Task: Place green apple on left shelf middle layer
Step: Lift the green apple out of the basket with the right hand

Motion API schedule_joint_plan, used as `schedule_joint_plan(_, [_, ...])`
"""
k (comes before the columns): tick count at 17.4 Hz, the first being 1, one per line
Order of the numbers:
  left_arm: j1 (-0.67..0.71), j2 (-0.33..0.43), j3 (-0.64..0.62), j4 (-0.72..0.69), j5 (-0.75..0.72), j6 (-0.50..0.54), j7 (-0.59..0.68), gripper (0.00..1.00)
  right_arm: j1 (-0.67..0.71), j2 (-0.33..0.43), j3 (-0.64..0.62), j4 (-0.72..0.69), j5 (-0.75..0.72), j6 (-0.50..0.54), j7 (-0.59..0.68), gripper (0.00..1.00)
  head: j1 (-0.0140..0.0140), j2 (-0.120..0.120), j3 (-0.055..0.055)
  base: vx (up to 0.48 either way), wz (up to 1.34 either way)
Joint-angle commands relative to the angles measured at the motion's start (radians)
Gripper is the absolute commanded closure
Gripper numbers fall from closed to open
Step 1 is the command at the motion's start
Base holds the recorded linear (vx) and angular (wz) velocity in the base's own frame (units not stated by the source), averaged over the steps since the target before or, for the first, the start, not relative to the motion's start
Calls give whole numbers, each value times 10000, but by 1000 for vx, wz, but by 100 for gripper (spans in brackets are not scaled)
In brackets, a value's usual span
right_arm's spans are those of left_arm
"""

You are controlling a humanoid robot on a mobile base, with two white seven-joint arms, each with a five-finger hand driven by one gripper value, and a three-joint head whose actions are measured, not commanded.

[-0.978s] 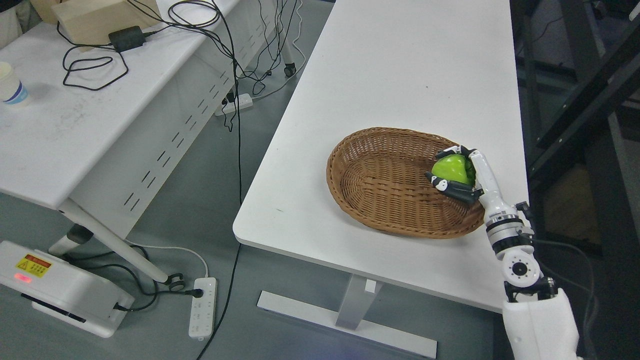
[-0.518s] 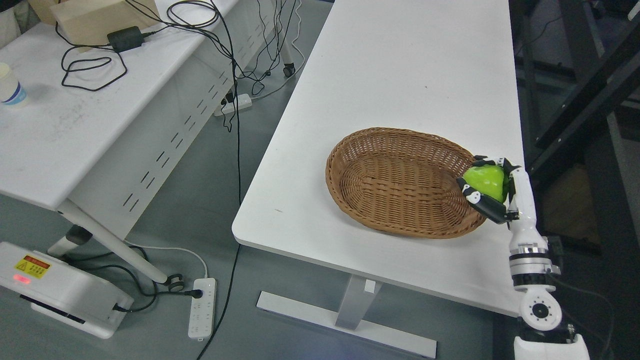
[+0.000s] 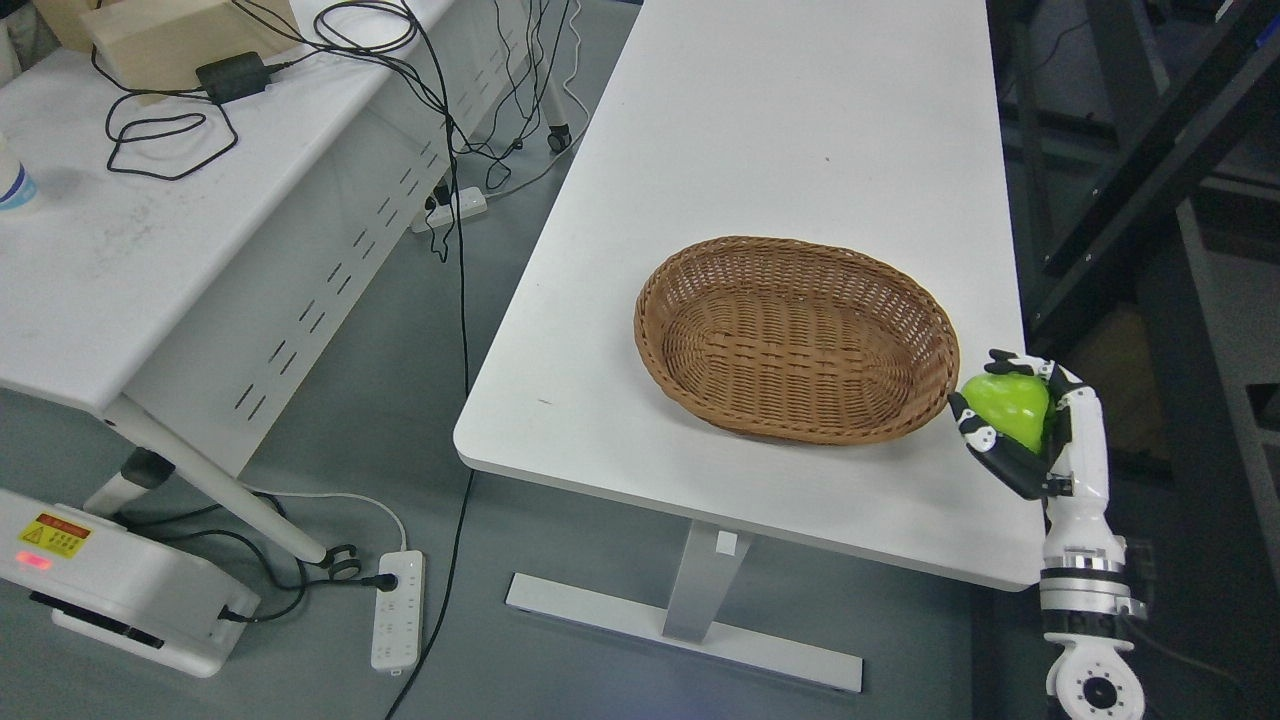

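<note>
Since the earlier frames the green apple (image 3: 1006, 411) has been carried out of the wicker basket (image 3: 795, 338) toward the lower right of the frame, and the whole view has shifted slightly, so the camera has moved as well. The apple is now held just beside the basket's right rim, over the right edge of the white table (image 3: 780, 150), enclosed by the curled fingers of the right hand (image 3: 1020, 425). The arm is seen rising from the bottom right corner.

The table is a smooth matte white slab on a white pedestal foot, set on a grey floor. A second white desk (image 3: 130, 250) fills the upper left of the frame, with black cables (image 3: 160, 140) and a black adapter (image 3: 230, 77) lying on it. A white power strip (image 3: 395, 610) lies on the floor at the lower left, beside a white unit with a yellow label (image 3: 110, 590). Dark framing is seen along the right edge.

The apple is glossy, bright green and rounded; no stem can be made out, so its axis and facing cannot be told. The basket is an oval of brown woven cane, its long axis running left to right.
</note>
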Motion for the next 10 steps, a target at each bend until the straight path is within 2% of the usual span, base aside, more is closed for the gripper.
schedule_joint_plan(1, [92, 175, 0, 0, 0, -3, 3, 0, 277, 480, -243, -656, -45, 485, 112, 100, 0, 0, 0, -95, -111])
schedule_joint_plan(4, [92, 175, 0, 0, 0, -3, 3, 0, 231, 418, 387, -641, -15, 1468, 204, 100, 0, 0, 0, -108, -104])
schedule_joint_plan(10, [92, 175, 0, 0, 0, -3, -12, 0, 506, 433, 387, -641, -30, 1438, 281, 100, 0, 0, 0, -93, -256])
